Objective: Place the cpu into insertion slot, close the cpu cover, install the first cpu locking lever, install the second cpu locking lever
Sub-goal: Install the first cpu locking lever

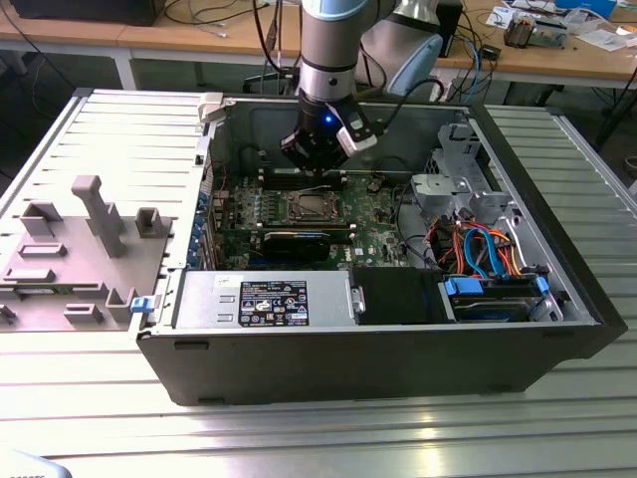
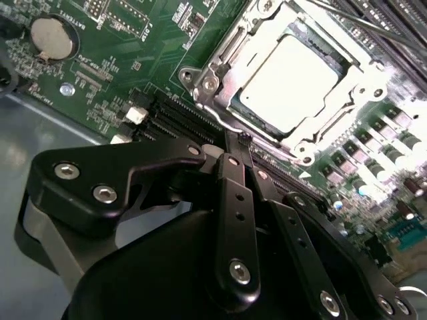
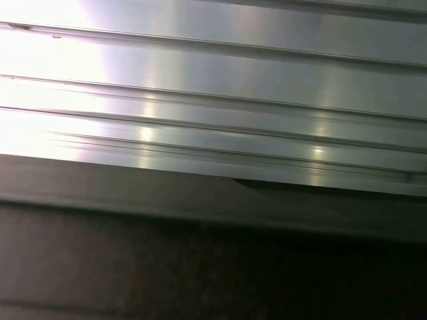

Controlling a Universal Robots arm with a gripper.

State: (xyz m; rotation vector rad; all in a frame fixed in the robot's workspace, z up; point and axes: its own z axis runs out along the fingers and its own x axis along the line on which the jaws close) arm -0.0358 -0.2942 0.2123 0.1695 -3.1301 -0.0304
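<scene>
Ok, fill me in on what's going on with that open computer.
A robot arm is working inside the open PC case, its gripper shut and empty just beside the socket on the motherboard. The cpu already sits in the insertion slot, and the cpu cover lies closed around it.

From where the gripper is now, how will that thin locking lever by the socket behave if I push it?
The lever looks like a thin bent metal rod, so likely springy, not rigid. Its smooth round surface may let the closed gripper slide off. It runs tight along the cover, which lies flat over the cpu, so it will probably pivot rather than lift free.
</scene>
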